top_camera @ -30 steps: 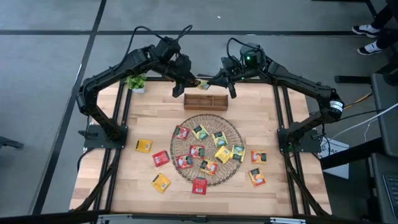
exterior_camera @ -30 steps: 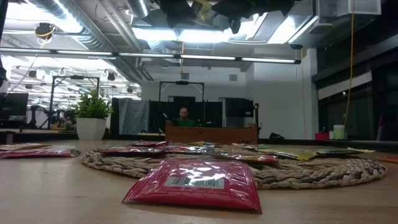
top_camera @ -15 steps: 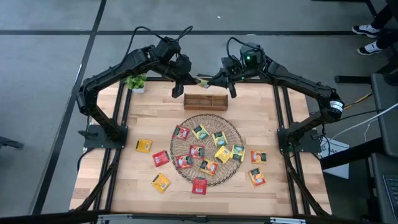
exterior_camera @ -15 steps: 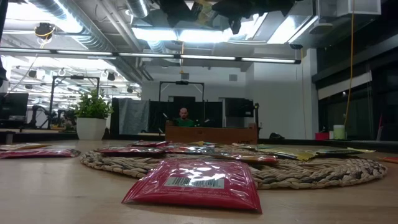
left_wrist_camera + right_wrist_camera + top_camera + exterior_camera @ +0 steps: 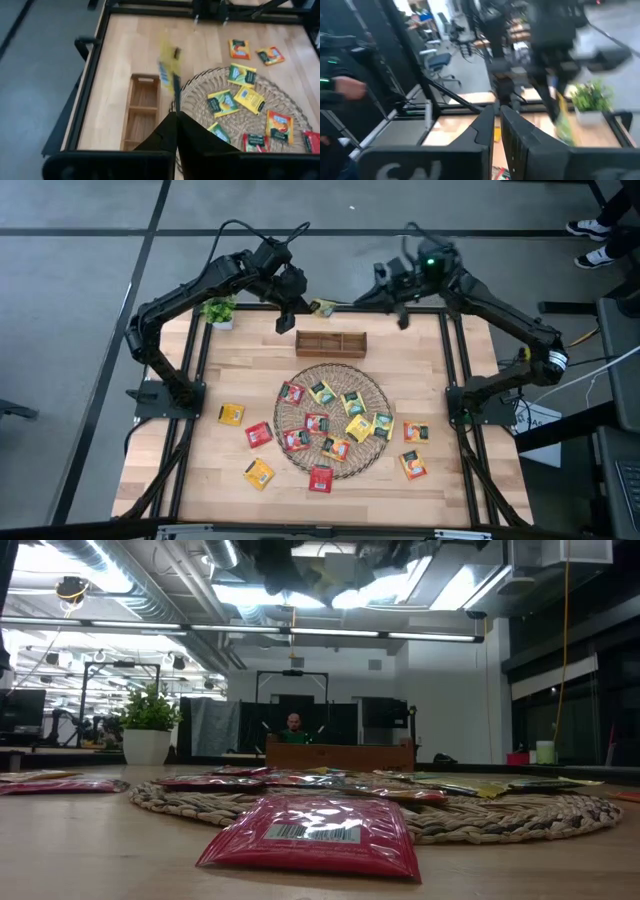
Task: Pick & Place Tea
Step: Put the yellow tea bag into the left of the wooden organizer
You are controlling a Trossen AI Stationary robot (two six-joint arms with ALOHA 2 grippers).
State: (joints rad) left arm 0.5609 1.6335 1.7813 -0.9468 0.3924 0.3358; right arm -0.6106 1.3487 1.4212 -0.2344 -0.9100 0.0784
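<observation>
A yellow tea sachet [image 5: 322,308] hangs in the air over the table's far edge, with my left gripper [image 5: 306,304] shut on it. It shows blurred and nearly edge-on in the left wrist view [image 5: 167,60]. My right gripper [image 5: 366,298] stands apart from it toward the far right, its fingers [image 5: 485,125] a narrow gap apart with nothing between them. Several red, yellow and orange tea sachets lie flat on the round wicker mat [image 5: 300,442] and on the wood around it. My left gripper pinches the yellow sachet between its two fingers by the edge nearest them [image 5: 175,102]. The fingers slant down from the table's far left. The sachet sticks out beyond the fingertips, lifted clear above the far end of the table near the wooden box.
A wooden three-compartment box [image 5: 331,342] stands just beyond the mat, below the held sachet. A small potted plant [image 5: 218,311] sits at the far left corner. Loose sachets lie left [image 5: 231,414] and right [image 5: 414,431] of the mat. A person [image 5: 293,725] sits in the room behind.
My right gripper has come away from the yellow sachet and drawn back up and toward the table's far right corner. The sachet has stayed with my left gripper, which has hardly moved.
</observation>
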